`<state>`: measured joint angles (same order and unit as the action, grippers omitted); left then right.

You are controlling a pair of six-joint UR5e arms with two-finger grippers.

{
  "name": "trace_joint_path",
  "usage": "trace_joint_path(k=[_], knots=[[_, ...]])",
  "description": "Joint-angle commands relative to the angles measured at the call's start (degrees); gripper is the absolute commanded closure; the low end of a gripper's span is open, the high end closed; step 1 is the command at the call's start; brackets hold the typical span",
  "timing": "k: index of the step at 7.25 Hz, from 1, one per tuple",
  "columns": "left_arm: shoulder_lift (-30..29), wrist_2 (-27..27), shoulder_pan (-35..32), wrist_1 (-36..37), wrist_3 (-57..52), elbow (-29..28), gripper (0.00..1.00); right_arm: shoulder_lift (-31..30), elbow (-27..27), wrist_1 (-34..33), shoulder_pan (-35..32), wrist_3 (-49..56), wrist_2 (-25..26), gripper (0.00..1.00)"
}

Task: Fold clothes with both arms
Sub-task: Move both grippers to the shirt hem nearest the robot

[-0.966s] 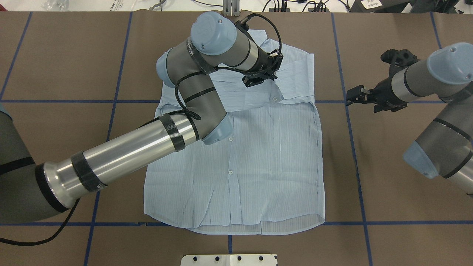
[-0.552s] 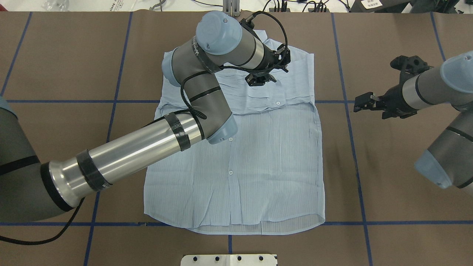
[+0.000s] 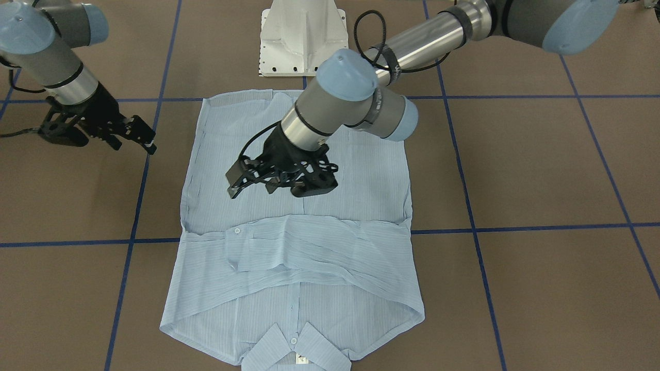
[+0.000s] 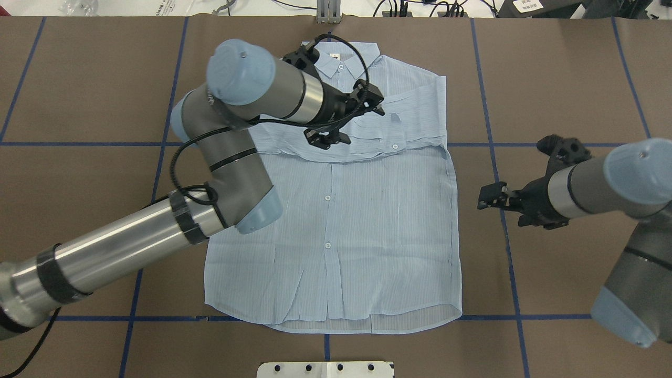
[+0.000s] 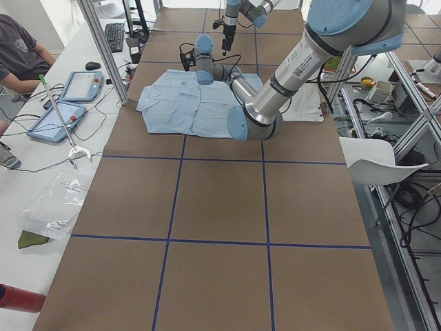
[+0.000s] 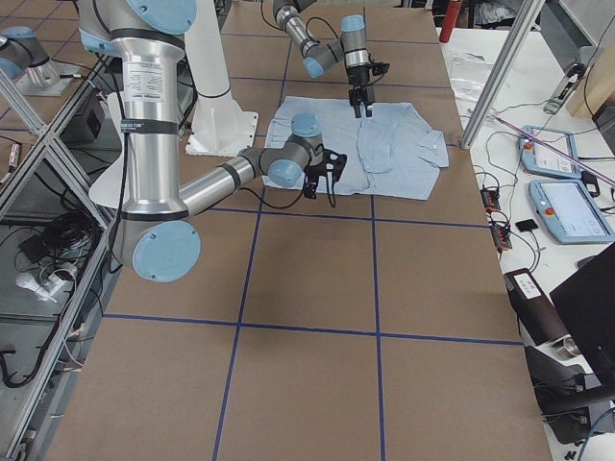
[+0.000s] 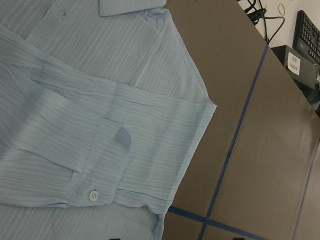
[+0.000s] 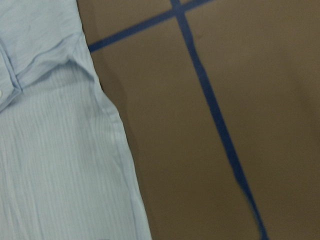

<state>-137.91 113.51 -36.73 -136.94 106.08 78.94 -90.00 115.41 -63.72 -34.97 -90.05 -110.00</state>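
The pale-blue striped shirt (image 4: 367, 236) lies flat and buttoned, front up, on the brown table. Its collar (image 4: 344, 55) is at the far edge and both sleeves (image 4: 378, 136) are folded across the chest. In the front view the shirt (image 3: 309, 288) has its collar nearest the camera. My left gripper (image 4: 350, 123) hovers over the folded sleeves, open and empty; the front view also shows the left gripper (image 3: 247, 186). My right gripper (image 4: 485, 197) hangs open and empty over bare table just off the shirt's right edge. The left wrist view shows the cuff and shoulder (image 7: 100, 125); the right wrist view shows the shirt's side edge (image 8: 50, 150).
The white pedestal base (image 3: 296, 38) stands at the near table edge behind the shirt's hem. Blue tape lines (image 4: 496, 157) grid the brown table cover (image 4: 551, 79). An aluminium post (image 5: 103, 48) and a side desk with tablets (image 5: 69, 86) stand beyond the far edge.
My left arm has swung left, pulling its gripper back over the folded sleeves and uncovering the collar. My right gripper has moved nearer the robot, alongside the shirt's right edge. The shirt has not moved.
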Motion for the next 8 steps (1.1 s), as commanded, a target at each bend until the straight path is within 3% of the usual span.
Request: trace_joint_path(k=[1, 2, 3, 4, 6, 8], knots=[[11.1, 0.0, -0.4, 0.0, -0.8, 12.6, 0.11, -0.1, 3.4, -0.3, 15.0, -18.2, 14.7, 0.01], [11.6, -0.3, -0.5, 0.2, -0.8, 13.8, 0.11, -0.4, 5.7, -1.9, 20.3, -25.7, 20.7, 0.02], [11.6, -0.4, -0.5, 0.3, -0.7, 14.3, 0.11, 1.0, 7.3, -9.2, 24.6, -31.4, 24.7, 0.03], [11.6, -0.9, -0.6, 0.4, -0.7, 14.9, 0.11, 3.0, 8.6, -15.6, 26.9, -33.8, 25.5, 0.06], [11.8, -2.3, -0.6, 0.4, -0.7, 15.5, 0.11, 2.4, 8.2, -17.0, 29.0, -35.8, 25.5, 0.11], [12.4, -2.7, -0.6, 0.9, -0.8, 16.1, 0.11, 3.3, 7.9, -22.5, 30.1, -35.7, 25.5, 0.13]])
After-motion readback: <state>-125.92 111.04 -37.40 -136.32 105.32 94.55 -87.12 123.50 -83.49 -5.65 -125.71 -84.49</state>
